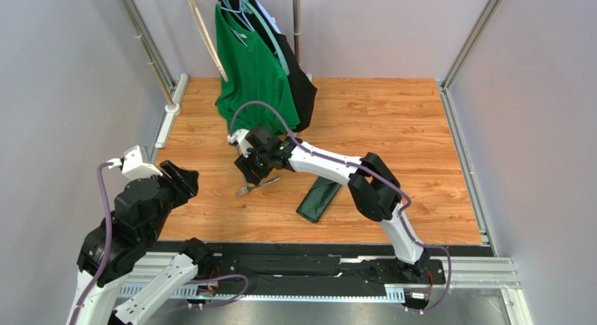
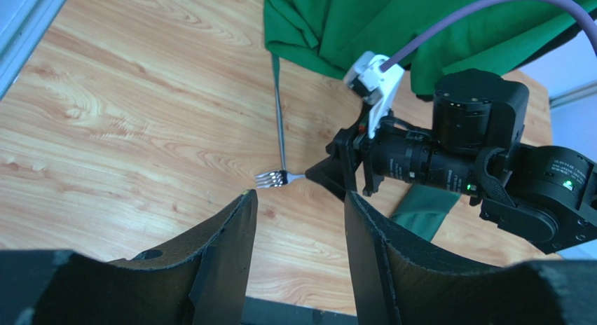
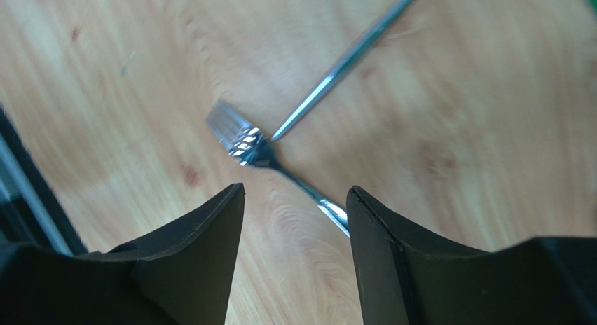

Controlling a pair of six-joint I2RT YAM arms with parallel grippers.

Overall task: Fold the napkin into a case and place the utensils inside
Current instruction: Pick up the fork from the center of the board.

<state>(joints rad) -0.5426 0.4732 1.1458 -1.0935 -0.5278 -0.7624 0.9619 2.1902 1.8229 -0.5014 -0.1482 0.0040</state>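
Left of centre on the table (image 1: 420, 129), the right gripper (image 1: 250, 176) hangs low over the fork (image 1: 245, 190), jaws spread and nothing between them. In the right wrist view the fork's handle runs in beneath the right-hand finger, while the tines lie out in front. A second slim silver utensil (image 3: 336, 66) touches the fork's head with its tip and runs off to the hem of the green T-shirt (image 1: 252, 73), where its far end cannot be made out. The napkin (image 1: 319, 199), folded into a narrow dark green strip, lies flat to the right of the fork, close to the table's front edge and apart from both utensils. The left gripper (image 1: 188, 181), open and empty, sits over the table's left edge, facing the fork across bare wood. More bare wood spreads from the napkin to the right edge.
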